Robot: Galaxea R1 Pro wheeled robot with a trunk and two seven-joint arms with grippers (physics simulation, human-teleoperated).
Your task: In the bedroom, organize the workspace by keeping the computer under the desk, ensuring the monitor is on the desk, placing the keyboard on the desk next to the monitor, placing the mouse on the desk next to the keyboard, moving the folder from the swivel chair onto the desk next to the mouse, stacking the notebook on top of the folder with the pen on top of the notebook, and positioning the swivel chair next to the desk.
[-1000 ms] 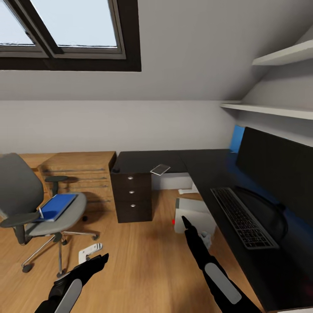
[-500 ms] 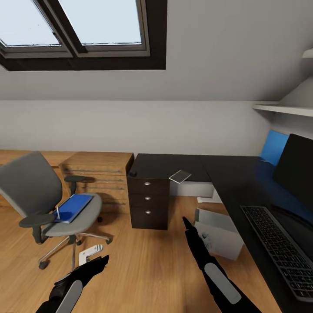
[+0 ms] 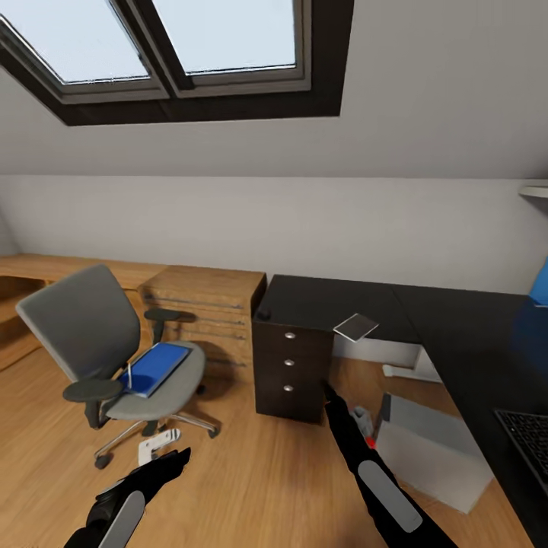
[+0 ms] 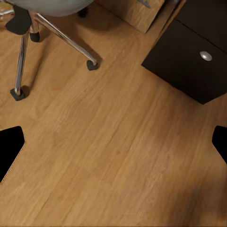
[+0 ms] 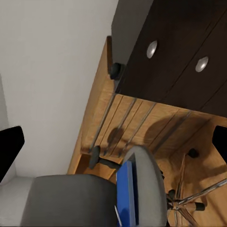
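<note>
Folder (image 3: pixel 155 367) sits on your swivel chair (image 3: pixel 114 346), well apart from the desk (image 3: pixel 426 323), so moving it remains, with both grippers' jaws spread and empty.

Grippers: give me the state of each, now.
Left gripper: jaws open, holding nothing, over bare floor.
Right gripper: jaws open, holding nothing.

You have nothing to read here: the folder (image 3: pixel 154 367), the drawers (image 3: pixel 291 362), the computer (image 3: pixel 434 447) and the keyboard (image 3: pixel 527 438) carry no legible text, label or number.
</note>
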